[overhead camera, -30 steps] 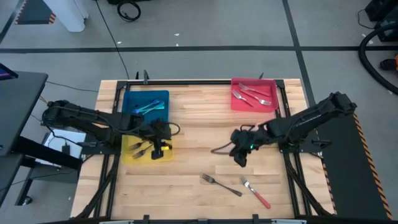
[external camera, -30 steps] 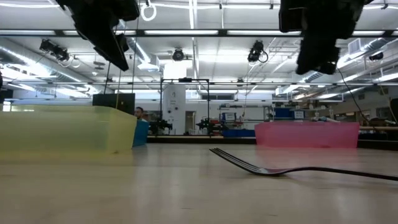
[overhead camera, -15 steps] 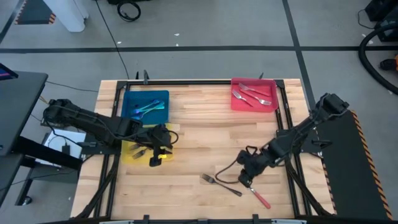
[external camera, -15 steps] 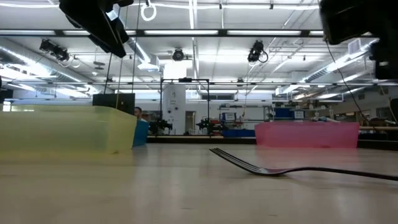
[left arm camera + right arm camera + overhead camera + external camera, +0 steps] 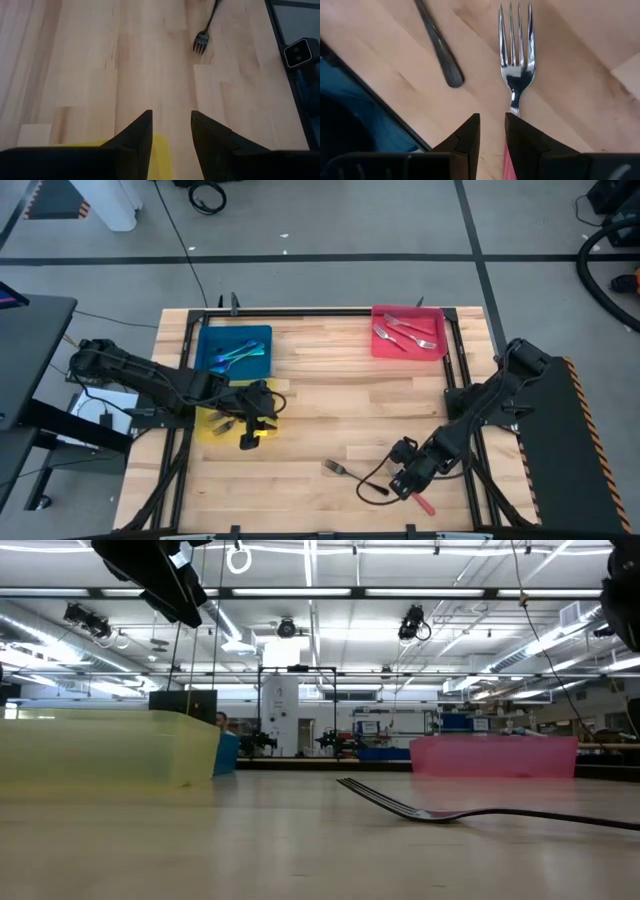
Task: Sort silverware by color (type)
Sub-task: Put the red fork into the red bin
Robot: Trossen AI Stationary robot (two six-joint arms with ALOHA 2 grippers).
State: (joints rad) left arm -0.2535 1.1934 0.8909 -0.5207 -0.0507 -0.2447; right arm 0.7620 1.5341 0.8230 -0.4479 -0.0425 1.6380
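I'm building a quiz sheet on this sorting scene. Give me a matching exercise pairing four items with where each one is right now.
Column 1
1. red-handled fork
2. dark grey fork
3. left gripper
4. teal forks

Column 2
A. inside the blue tray
B. above the yellow tray
C. loose on the table, under the right gripper
D. loose on the table, beside the right gripper

Pairs: 1-C, 2-D, 3-B, 4-A

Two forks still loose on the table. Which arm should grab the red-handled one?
Right. The right gripper sits directly over the red-handled fork, fingers part open above its neck. The left gripper hangs at the yellow tray, far off.
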